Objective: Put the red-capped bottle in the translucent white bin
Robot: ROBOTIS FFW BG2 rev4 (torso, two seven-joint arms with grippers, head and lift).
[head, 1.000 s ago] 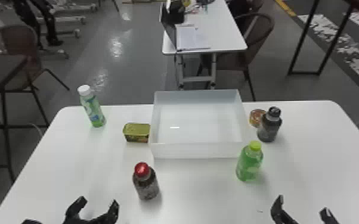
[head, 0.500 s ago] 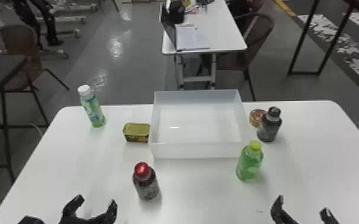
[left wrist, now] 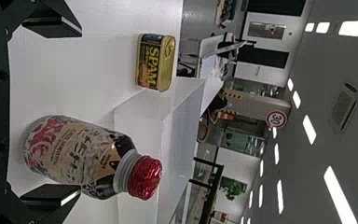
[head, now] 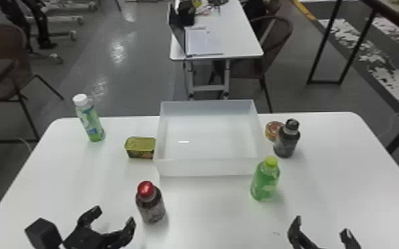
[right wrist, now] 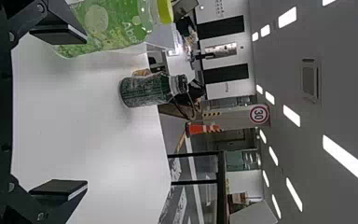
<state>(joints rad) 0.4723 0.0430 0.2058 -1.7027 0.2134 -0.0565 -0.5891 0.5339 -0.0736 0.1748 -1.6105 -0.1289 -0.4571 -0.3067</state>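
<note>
Red-capped bottle point(head: 152, 207) upright on the white surface point(head: 208, 215), short of the near left corner of the translucent white bin point(head: 208, 168), whose near wall stands between bottle and interior; left jaws point(head: 113, 217) spread and released just beside the bottle, right jaws point(head: 321, 225) likewise parted, at the near right. Around the bin: rectangular Spam can point(head: 140, 148) just beside its left wall, green bottle point(head: 265, 183) near its near right corner, dark bottle point(head: 285, 142) partly covering a round tin point(head: 271, 129) to its right, and white-capped bottle point(head: 91, 122) at far left.
</note>
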